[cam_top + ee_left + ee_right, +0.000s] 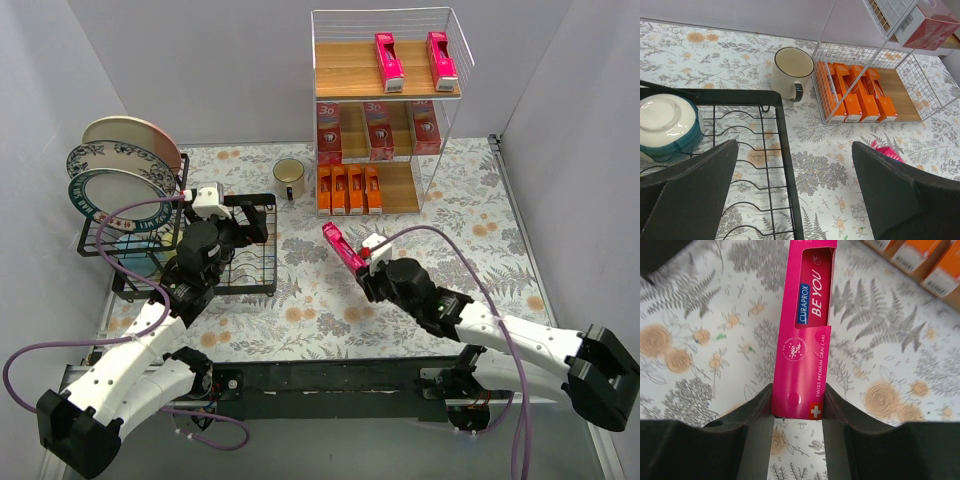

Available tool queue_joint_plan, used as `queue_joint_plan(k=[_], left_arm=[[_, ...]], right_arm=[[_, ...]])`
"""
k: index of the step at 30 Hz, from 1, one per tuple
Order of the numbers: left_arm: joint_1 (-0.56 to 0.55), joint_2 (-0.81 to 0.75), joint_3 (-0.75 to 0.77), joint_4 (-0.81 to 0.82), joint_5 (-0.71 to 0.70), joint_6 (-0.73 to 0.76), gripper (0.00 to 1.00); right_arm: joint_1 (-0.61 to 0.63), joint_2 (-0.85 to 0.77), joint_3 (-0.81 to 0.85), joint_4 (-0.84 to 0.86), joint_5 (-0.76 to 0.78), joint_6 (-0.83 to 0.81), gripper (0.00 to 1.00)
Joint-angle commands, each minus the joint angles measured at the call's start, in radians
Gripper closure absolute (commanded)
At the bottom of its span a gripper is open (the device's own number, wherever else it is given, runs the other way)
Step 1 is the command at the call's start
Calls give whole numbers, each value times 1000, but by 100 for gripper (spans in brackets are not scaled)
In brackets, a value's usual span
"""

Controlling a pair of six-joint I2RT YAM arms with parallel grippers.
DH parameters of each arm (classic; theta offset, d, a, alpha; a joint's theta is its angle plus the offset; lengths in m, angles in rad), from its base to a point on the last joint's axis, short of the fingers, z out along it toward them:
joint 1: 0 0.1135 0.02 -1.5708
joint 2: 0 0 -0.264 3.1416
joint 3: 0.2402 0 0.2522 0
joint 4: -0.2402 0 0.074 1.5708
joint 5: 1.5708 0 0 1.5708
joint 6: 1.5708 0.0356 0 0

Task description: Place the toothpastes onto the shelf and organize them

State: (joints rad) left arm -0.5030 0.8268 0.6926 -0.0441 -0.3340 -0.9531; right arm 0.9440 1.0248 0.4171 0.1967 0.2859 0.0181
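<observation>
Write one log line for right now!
right gripper: shut on pink toothpaste | left gripper: open over dish rack | shelf: not reached yet

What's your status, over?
Right gripper shut on slim magenta-pink toothpaste carton. Left gripper open over black wire dish rack. Nothing blocking white wire-and-wood shelf.

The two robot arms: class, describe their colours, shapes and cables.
The left arm and right arm share one look: white tube links, black joint housings and black bases. A purple cable loops along each. The left gripper and right gripper have broad matte black fingers; no markings visible.
</observation>
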Motion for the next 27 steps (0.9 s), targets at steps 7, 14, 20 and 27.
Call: queue_joint_plan(k=[7, 14, 20, 27], left_arm=[[11, -31, 2, 6, -22, 10, 2], [11, -37, 2, 6, -13, 7, 2], [11, -40, 5, 0, -11, 7, 2], [9, -60, 7, -11, -16, 8, 2]], right_arm=[[6, -31, 611, -446, 120, -15, 59], [4, 125, 1092, -585, 247, -45, 57], [-30, 363, 1432, -605, 344, -112, 54], [-146, 656, 1790, -635, 311, -101, 54]])
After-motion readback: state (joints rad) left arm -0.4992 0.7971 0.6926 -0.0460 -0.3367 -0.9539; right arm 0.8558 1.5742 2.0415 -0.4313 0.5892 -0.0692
